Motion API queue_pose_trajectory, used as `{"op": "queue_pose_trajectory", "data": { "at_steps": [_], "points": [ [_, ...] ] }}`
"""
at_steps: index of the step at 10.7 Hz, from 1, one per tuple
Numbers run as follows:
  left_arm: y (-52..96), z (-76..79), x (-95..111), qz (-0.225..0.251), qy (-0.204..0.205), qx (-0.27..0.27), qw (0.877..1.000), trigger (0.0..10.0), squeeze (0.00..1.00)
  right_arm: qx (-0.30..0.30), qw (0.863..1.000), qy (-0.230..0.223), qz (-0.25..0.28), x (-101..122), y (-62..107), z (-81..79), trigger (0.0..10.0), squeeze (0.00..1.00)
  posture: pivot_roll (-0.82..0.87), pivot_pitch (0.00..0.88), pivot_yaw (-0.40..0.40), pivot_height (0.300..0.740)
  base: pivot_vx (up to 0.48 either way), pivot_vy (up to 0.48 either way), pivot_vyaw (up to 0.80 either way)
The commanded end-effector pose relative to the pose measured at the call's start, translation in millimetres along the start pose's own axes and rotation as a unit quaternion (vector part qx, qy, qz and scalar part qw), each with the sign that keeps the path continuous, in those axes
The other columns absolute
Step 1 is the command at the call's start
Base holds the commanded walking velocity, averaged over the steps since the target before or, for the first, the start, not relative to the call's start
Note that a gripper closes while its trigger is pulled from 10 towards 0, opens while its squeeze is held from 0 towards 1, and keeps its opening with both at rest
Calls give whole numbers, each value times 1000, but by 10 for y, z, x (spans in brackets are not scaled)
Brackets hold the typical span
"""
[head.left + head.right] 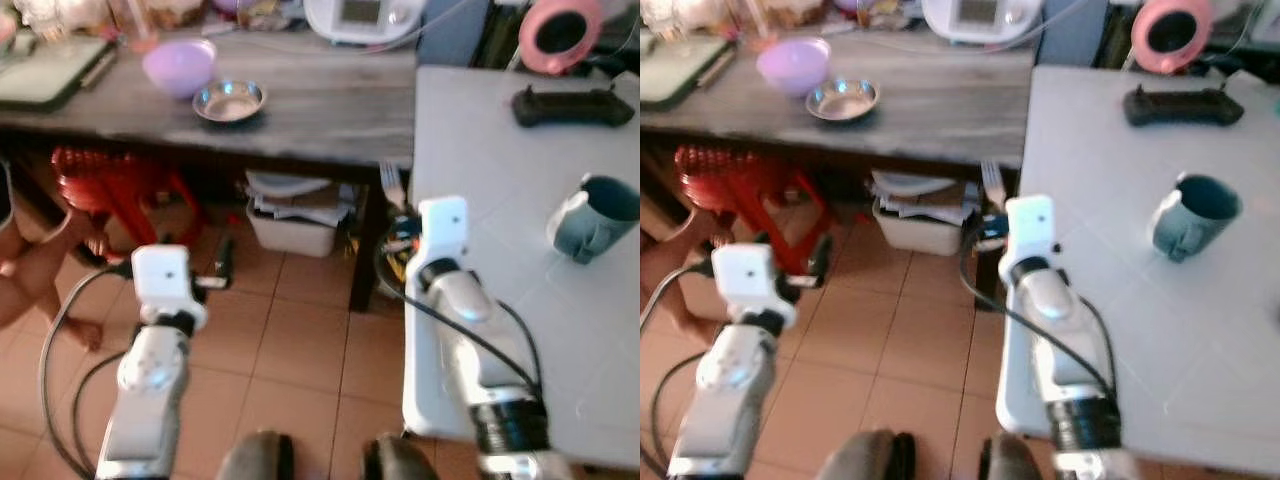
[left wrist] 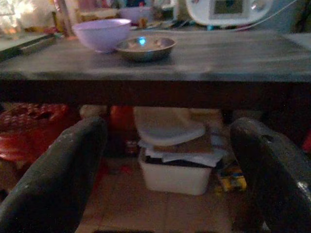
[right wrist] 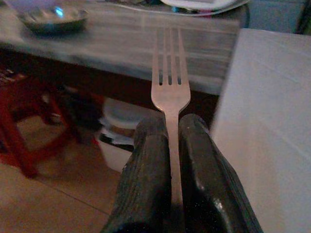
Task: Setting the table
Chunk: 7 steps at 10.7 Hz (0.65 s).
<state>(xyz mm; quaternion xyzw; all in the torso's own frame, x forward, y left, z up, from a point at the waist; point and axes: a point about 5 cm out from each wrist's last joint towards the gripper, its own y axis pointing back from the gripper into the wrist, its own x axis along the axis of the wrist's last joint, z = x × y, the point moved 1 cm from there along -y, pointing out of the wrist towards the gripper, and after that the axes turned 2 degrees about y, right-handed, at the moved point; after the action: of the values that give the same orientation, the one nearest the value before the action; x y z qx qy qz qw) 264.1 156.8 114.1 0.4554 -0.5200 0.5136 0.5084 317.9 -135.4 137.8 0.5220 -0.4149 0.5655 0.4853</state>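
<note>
Silver metal fork (image 3: 170,85), tines forward, clamped by its handle between the right gripper (image 3: 174,128) fingers at the white table (image 1: 520,300) edge, teal mug (image 1: 592,215) at 2 o'clock. Left gripper (image 2: 167,145), fingers spread and empty, faces the grey wooden table (image 1: 320,100) bearing a lilac bowl (image 1: 180,65) and steel dish (image 1: 229,100).

I'm seeing both my arms showing silver shells, each topped by a white boxy wrist block; black cables are looping along them; my left gripper (image 2: 165,179) and right gripper (image 3: 175,131) are showing thick, scuffed black fingers.
</note>
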Motion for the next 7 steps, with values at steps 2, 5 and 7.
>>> {"op": "queue_pose_trajectory", "data": {
  "at_steps": [2, 5, 7],
  "points": [
    [33, -60, -21, -7, -14, 0, 1000, 10000, 0, -9, 1000, 2, 10, 36, 25, 20, 0, 0, 63, 89, 27, 740, 0, 472, 0],
    [39, 18, -1, -1, -26, -13, 1000, 10000, 0, -9, 1000, 5, 19, 78, 10, 13, 0, 0, 63, 96, 27, 740, 87, 441, 0],
    [51, 89, -4, -1, -25, -25, 999, 10000, 0, -7, 1000, 6, 25, 112, -15, -3, 0, 0, 65, 95, 24, 740, 375, 294, 0]
  ]
}}
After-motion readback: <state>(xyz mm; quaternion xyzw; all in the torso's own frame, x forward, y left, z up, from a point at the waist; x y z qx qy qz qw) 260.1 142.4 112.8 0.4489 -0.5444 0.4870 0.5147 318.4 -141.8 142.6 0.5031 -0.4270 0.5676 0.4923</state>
